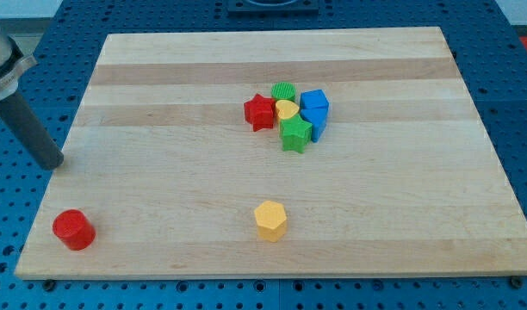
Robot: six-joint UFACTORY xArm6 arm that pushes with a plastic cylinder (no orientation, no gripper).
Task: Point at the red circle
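The red circle [73, 229] is a short red cylinder near the board's bottom left corner. My tip [53, 164] is at the end of the dark rod at the view's left, just off the board's left edge, above the red circle and apart from it. A cluster sits at the upper middle: a red star [259, 112], a green circle [283, 91], a yellow heart [286, 109], a green star [295, 133] and two blue blocks [314, 101] [318, 122]. A yellow hexagon [270, 220] lies alone at the bottom middle.
The wooden board [160, 103] rests on a blue perforated table [522, 103]. A dark fixture [272, 5] sits beyond the board's top edge.
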